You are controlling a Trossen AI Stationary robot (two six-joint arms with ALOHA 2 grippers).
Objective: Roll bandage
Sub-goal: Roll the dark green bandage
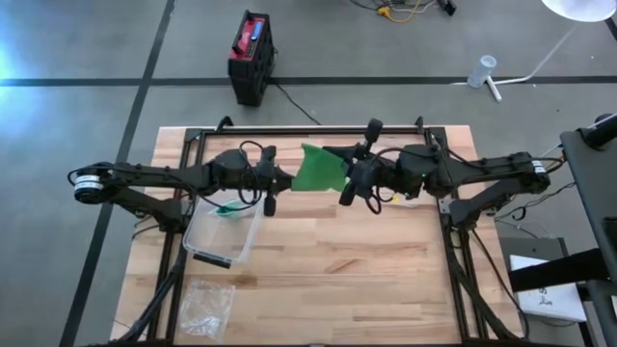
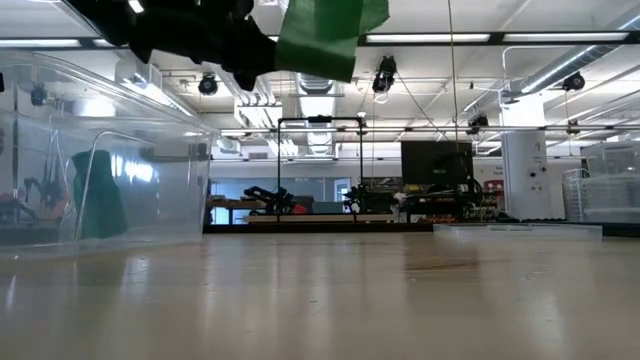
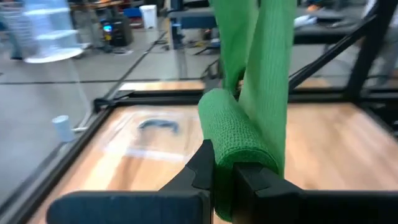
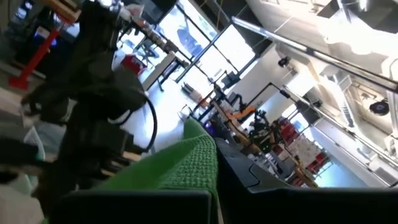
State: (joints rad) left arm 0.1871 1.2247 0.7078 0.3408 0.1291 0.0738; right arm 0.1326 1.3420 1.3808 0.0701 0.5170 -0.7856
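Observation:
A green bandage (image 1: 320,170) hangs in the air between my two grippers, above the far half of the table. It also shows at the top of the low view (image 2: 320,35). My left gripper (image 1: 273,181) is shut on its rolled part (image 3: 233,134). From there a loose strip (image 3: 267,62) runs away toward my right gripper (image 1: 351,179), which is shut on the bandage's other end (image 4: 180,165). My left gripper pinches the rolled part of the bandage (image 3: 244,157) between its two fingers, coming level from the table's left. The roll is lifted clear of the table and sticks out past the fingertips. My right gripper pinches the strip's end (image 4: 199,163) between its two fingers, coming level from the table's right. The cloth is clear of the table. One layer or several, I cannot tell.
A clear plastic container (image 1: 224,233) stands on the table below my left gripper, with something green inside (image 2: 100,195). A clear plastic bag (image 1: 206,305) lies near the front left corner. Bare wood (image 1: 366,280) lies to the right of the container.

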